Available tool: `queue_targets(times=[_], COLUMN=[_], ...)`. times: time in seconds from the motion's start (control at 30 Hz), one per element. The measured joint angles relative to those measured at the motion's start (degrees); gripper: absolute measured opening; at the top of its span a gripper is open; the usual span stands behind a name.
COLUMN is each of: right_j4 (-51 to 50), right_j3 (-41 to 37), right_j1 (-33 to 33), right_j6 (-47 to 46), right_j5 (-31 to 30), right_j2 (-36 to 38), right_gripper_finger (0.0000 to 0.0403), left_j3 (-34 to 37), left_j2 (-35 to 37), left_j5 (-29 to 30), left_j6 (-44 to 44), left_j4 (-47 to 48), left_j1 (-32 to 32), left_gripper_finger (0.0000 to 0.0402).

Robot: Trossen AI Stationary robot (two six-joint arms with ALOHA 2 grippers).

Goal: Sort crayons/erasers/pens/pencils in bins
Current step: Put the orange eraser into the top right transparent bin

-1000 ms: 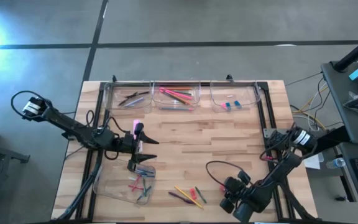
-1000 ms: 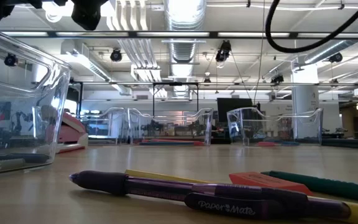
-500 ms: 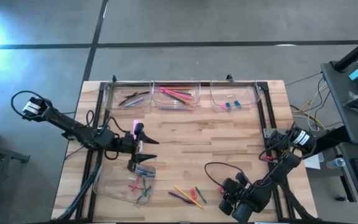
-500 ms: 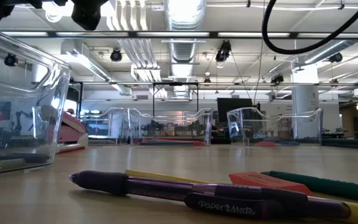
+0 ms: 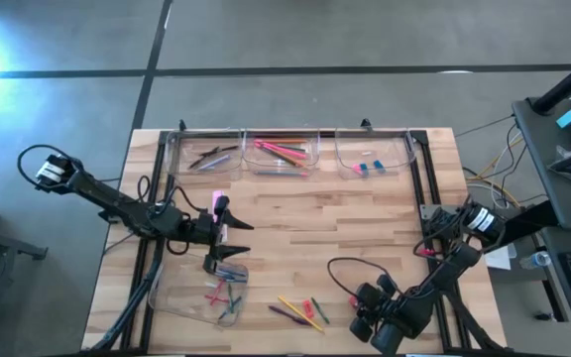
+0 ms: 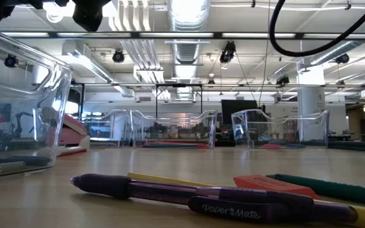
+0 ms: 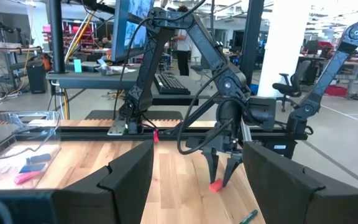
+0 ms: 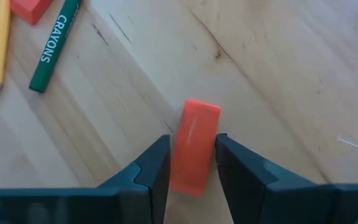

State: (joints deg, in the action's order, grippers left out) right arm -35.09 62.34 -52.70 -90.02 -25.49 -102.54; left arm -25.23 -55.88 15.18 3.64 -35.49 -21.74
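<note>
Right claw [image 8: 191, 168] stands low over the counter [image 8: 278, 74], fingers part open astride a red eraser [image 8: 194, 146]; nothing is gripped yet. The green crayon [image 8: 55, 43] lies well apart, beyond the fingertips. Recommended: grip it, then lift straight up before travelling, keeping squeeze steady, since the short block could pivot. Left claw [image 5: 228, 243] waits spread wide, empty, over the near bin [image 5: 171, 297].

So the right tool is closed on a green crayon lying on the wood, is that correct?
Not quite. The right tool is still open around a red eraser, not a green crayon. The green crayon lies apart on the wood, untouched. The right wrist view shows this.
</note>
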Motion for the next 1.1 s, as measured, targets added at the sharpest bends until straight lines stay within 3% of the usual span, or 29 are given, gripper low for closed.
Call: queue_targets(times=[0.6, 0.9, 1.1], right_j4=[-0.3, -0.9, -5.5], right_j3=[-0.2, 0.5, 3.2], right_j1=[0.5, 1.0, 1.0], right_j6=[1.0, 1.2, 1.5], right_j5=[1.6, 4.0, 5.3], right_j2=[-0.2, -0.2, -0.4], right_gripper_finger=[0.0106, 0.0060, 0.0054], left_j3=[0.0, 0.0, 0.0], left_j2=[0.0, 0.0, 0.0], left_j5=[0.0, 0.0, 0.0], left_j6=[0.0, 0.0, 0.0], left_j4=[0.0, 0.0, 0.0], left_j1=[0.0, 0.0, 0.0], left_gripper_finger=[0.0233, 0.0233, 0.0233])
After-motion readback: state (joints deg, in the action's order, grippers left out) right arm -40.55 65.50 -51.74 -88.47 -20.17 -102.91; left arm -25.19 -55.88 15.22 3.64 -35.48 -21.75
